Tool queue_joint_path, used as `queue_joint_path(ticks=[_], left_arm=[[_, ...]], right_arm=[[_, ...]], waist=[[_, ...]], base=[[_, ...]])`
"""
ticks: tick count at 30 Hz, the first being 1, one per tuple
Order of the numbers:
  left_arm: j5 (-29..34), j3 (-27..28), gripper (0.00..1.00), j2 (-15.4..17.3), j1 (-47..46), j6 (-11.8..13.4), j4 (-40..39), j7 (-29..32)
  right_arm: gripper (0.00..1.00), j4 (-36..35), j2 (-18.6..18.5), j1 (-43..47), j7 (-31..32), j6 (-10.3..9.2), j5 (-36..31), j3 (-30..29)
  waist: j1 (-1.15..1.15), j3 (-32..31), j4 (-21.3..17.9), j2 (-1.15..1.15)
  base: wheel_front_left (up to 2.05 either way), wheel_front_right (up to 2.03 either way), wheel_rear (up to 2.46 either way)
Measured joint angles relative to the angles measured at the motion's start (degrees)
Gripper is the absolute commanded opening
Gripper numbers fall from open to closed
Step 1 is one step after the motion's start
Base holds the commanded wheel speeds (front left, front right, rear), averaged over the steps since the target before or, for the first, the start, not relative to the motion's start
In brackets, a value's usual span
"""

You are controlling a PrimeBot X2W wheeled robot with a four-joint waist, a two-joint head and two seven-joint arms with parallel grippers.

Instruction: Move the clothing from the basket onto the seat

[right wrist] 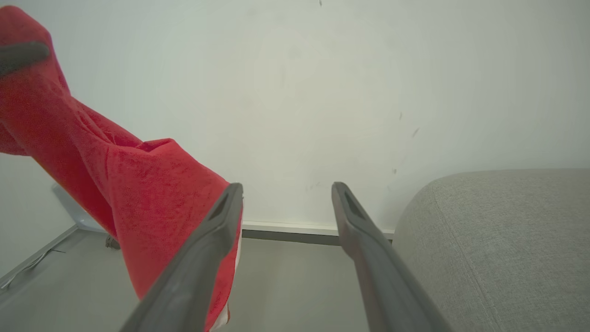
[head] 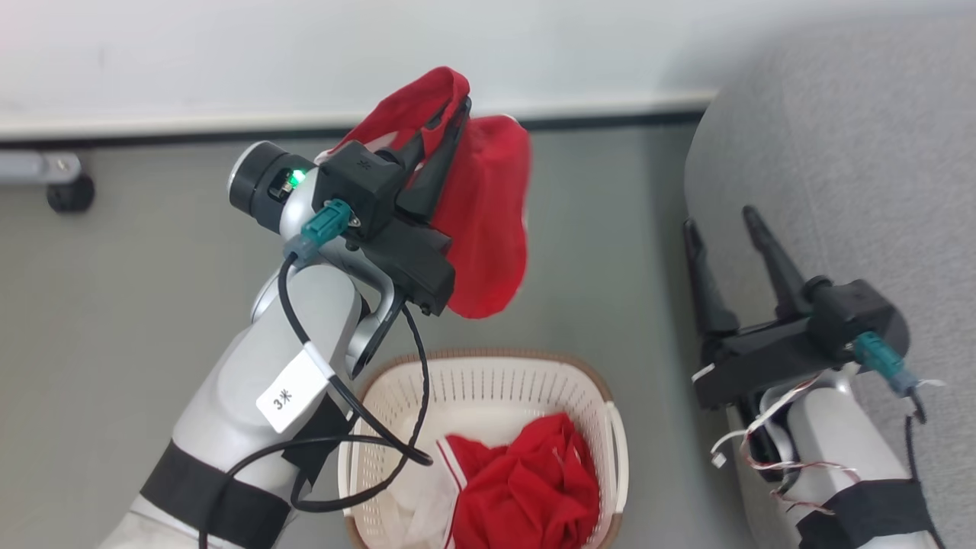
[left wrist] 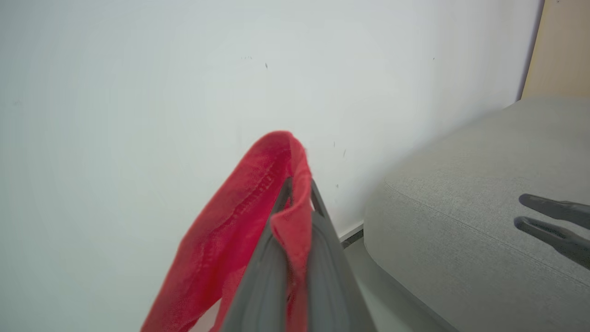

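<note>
Holding one red garment pinched between the closed fingers of my left gripper, I have it hanging high above the basket, well to the left of the seat. The fabric folds over my fingertips and drapes down in a long loose lobe. I judge the carry should be smooth and level, swinging right at this height so the hanging end clears the seat's rounded edge rather than dragging up it. My right gripper is open and empty at the seat's near edge, right in the lane I mean to cross. I would pass above its fingers or draw it aside first. I should release only once the bulk of the cloth lies on the cushion, since a thin fold may cling to a finger. More red clothing lies in the basket, so this is not the last trip.
</note>
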Motion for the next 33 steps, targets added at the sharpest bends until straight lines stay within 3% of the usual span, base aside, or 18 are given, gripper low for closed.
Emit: queue_joint_path(ticks=[16, 23, 33], left_arm=[[-2.9, 0.1, 0.0, -0.3, -0.7, -0.5, 9.2, 0.0], [-3.6, -1.2, 0.0, -0.8, 2.0, -0.5, 9.4, 0.1], [-4.0, -3.0, 0.0, -1.1, 2.8, -0.5, 8.0, 1.7]], right_arm=[[1.0, 8.0, 1.4, 1.8, 0.0, 1.71, 0.1, 10.1], [1.0, 7.4, 1.5, 5.7, 0.0, 1.8, 2.4, 14.7], [1.0, 9.1, 1.6, 4.5, 0.0, 1.97, 4.0, 21.4]], waist=[[0.0, -12.9, -1.2, 0.0], [0.0, -17.9, -1.7, 0.0], [0.0, -21.1, -1.4, 0.0]], base=[[0.0, 0.0, 0.0], [0.0, 0.0, 0.0], [0.0, 0.0, 0.0]])
